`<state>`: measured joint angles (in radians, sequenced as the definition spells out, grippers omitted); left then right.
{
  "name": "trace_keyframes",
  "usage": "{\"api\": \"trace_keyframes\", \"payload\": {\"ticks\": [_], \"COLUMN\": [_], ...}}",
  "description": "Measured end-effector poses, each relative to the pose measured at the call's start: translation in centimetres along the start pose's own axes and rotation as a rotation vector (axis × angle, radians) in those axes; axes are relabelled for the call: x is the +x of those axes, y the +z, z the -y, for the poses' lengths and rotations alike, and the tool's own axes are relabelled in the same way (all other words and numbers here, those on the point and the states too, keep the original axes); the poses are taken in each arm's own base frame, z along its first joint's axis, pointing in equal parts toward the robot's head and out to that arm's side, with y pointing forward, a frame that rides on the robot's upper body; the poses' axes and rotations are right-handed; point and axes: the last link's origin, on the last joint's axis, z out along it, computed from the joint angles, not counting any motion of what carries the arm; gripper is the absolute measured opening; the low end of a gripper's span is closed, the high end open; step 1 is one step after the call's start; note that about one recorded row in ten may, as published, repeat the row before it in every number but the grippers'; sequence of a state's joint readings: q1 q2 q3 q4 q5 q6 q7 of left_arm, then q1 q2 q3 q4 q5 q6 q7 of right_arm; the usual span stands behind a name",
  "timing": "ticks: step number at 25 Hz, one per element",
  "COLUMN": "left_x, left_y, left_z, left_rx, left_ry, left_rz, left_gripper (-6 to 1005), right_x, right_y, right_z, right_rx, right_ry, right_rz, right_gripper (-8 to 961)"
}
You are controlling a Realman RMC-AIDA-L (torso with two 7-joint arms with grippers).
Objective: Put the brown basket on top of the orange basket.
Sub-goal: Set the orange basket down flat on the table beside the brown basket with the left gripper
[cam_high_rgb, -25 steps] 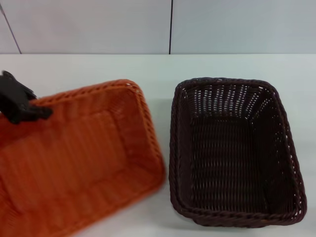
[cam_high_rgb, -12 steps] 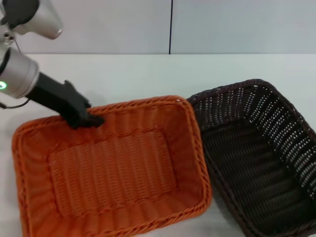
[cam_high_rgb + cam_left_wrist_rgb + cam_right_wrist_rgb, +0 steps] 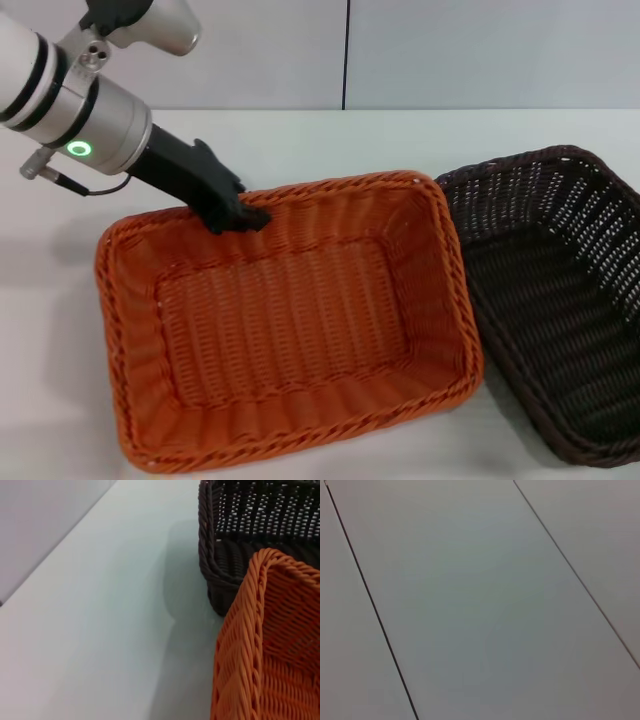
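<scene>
Left gripper jaws clamp the orange basket rim.

The left arm reaches in from the upper left, its black left end effector angled downward and clamped.

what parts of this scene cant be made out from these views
- Brown basket: its right and near corners run off the head view's edge.
- Left hand: it sits at the orange basket far rim; the grip itself is not visible.
- Right hand: in no view; the right wrist view shows only a blank panelled surface.
</scene>
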<state>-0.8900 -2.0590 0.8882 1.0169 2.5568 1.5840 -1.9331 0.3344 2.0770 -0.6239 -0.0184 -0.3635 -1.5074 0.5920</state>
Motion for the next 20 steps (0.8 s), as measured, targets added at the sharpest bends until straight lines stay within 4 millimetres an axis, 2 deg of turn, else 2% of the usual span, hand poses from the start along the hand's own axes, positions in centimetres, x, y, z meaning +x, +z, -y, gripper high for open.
{"api": "trace_keyframes", "payload": {"ticks": [9, 13, 20], "left_x": [1.7, 1.9, 1.7], "left_y": [0.4, 0.9, 1.3], "left_z": [0.3, 0.1, 0.4], "left_rx": [0.008, 0.004, 0.036], "left_ry": [-0.073, -0.055, -0.089], "left_rz": [-0.077, -0.076, -0.09], "left_gripper": [169, 167, 238], "right_x": [-0.2, -0.2, 0.1], "right_y": [0.3, 0.7, 1.1], "right_z": [0.1, 0.1, 0.1], "right_rx": [0.015, 0.014, 0.022], "right_ry": [0.003, 0.002, 0.003], "right_rz": [0.016, 0.014, -0.004], "right_gripper": [507, 507, 507]}}
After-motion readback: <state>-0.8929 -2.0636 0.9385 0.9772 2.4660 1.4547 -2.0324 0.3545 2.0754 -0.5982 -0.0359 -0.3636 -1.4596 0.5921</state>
